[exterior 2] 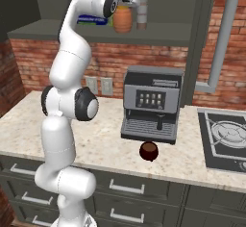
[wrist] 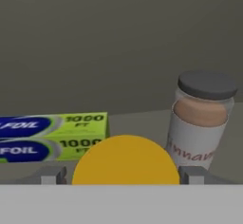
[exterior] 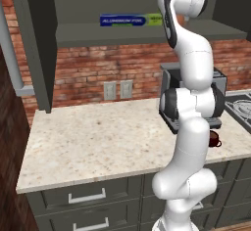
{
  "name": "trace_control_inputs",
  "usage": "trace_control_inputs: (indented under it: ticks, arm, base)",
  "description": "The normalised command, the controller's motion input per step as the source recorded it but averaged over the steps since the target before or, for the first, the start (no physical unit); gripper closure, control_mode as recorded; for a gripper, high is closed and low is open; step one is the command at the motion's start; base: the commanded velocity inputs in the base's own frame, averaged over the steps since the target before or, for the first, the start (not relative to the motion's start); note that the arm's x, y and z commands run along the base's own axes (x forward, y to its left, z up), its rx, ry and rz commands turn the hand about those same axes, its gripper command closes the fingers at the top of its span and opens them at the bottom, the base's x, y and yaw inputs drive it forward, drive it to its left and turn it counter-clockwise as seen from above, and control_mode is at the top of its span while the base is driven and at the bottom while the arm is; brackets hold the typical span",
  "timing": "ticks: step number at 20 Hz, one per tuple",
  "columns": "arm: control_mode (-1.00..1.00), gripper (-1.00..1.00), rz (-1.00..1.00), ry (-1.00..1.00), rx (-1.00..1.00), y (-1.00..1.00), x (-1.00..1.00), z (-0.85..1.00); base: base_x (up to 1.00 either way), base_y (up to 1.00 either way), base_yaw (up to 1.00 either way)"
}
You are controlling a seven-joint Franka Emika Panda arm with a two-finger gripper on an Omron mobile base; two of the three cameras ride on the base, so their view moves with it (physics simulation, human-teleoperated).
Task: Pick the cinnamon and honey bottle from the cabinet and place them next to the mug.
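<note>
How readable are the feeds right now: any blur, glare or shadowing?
Hand view: soft; honey bottle lid a featureless yellow disc, cinnamon label cut off. Right base view: evenly lit, no glare; mug casts little shadow. Left base view: cabinet interior dim.

a: desk (exterior: 98, 137)?
b: speckled stone, polished. wall behind (exterior: 108, 63): rough red brick.
a: cabinet (exterior: 83, 32)?
b: matt grey-green paint. cinnamon (wrist: 201, 118): clear jar, matt grey lid. honey bottle (wrist: 126, 161): smooth yellow lid.

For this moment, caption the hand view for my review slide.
Hand straddling the honey bottle on the cabinet shelf, cinnamon at right, foil box at left.
</note>
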Motion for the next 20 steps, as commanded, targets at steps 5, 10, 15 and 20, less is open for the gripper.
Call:
trace_control_inputs:
  ticks: [5,10,15,20]
  arm:
    - [-1.0,1.0,0.0,0.0,0.0,0.0,0.0,0.0]
    - [-1.0,1.0,0.0,0.0,0.0,0.0,-0.09,0.0]
    - [-1.0,1.0,0.0,0.0,0.0,0.0,-0.47,-0.01]
    - [-1.0,1.0,0.0,-0.01,0.0,0.0,-0.57,-0.11]
  base:
    - [0.0,0.0,0.0]
    - [0.0,0.0,0.0]
    - [0.0,0.0,0.0]
    - [0.0,0.0,0.0]
